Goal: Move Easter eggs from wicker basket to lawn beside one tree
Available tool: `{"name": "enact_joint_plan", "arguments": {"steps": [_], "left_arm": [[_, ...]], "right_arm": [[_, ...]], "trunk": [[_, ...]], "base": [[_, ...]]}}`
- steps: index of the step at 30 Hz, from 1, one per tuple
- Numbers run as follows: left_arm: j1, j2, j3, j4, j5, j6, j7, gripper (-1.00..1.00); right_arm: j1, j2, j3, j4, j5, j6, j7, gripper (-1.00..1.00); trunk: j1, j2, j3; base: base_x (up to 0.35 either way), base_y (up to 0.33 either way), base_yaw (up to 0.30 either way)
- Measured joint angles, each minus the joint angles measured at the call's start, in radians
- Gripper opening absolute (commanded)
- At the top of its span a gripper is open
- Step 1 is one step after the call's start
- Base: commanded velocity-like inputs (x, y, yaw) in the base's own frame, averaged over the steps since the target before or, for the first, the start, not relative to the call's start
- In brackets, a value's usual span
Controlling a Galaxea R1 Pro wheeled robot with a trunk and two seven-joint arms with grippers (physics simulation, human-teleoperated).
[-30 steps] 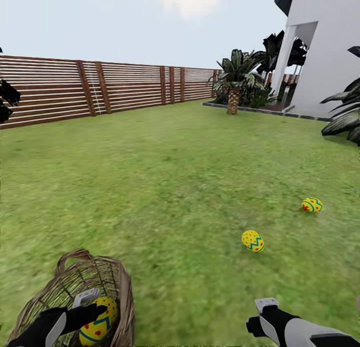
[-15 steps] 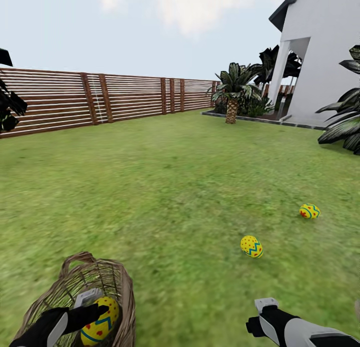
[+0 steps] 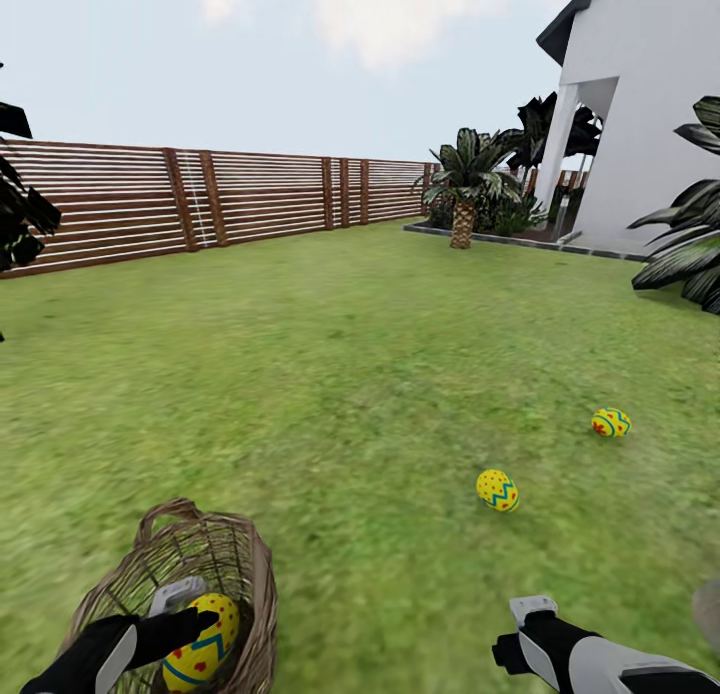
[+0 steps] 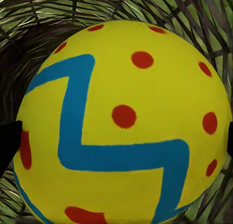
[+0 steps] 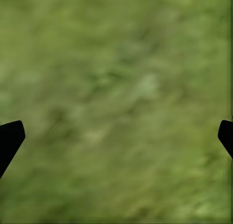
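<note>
Woven wicker basket (image 3: 240, 574) holds smooth egg (image 3: 200, 639), pinched by left tool (image 3: 190, 614); right tool (image 5: 116, 136) spread.

This is a home's back garden. A broad green lawn (image 3: 330, 354) fills the middle and lower frame. A brown slatted wooden fence (image 3: 230, 196) runs across the upper left, a white house (image 3: 640, 124) with a porch column stands at the upper right, and palm-like plants (image 3: 465, 179) grow beside it.

Flat, even daylight under a pale sky (image 3: 300, 54); my lawn (image 3: 350, 354) renders soft and smeared up close, shadows faint, grass (image 5: 116, 107) beneath my right wrist blurred.
</note>
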Motion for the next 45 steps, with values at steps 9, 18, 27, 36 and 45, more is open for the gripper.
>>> {"name": "enact_joint_plan", "arguments": {"steps": [9, 18, 27, 36, 45], "left_arm": [[0.000, -0.002, 0.000, 0.000, 0.000, 0.000, 0.000, -1.00], [0.000, -0.004, 0.000, -0.001, 0.000, 0.000, 0.000, -1.00], [0.000, -0.005, 0.000, 0.000, 0.000, 0.000, 0.000, -1.00], [0.000, -0.009, 0.000, 0.000, 0.000, 0.000, 0.000, -1.00], [0.000, -0.012, 0.000, 0.000, 0.000, 0.000, 0.000, -1.00]], "right_arm": [[0.000, 0.001, 0.000, 0.000, 0.000, 0.000, 0.000, 1.00], [0.000, 0.001, 0.000, 0.001, 0.000, 0.000, 0.000, 1.00], [0.000, 0.001, 0.000, 0.001, 0.000, 0.000, 0.000, 1.00], [0.000, 0.005, 0.000, 0.002, 0.000, 0.000, 0.000, 1.00], [0.000, 0.006, 0.000, 0.002, 0.000, 0.000, 0.001, 1.00]], "trunk": [[-0.034, 0.063, 0.028], [-0.069, 0.126, 0.056], [-0.103, 0.189, 0.085], [-0.138, 0.252, 0.113], [-0.173, 0.315, 0.141]], "base": [[-0.171, 0.000, 0.000], [-0.039, 0.000, 0.000], [-0.106, 0.000, 0.000], [-0.013, 0.000, 0.000], [0.000, 0.000, 0.000]]}}
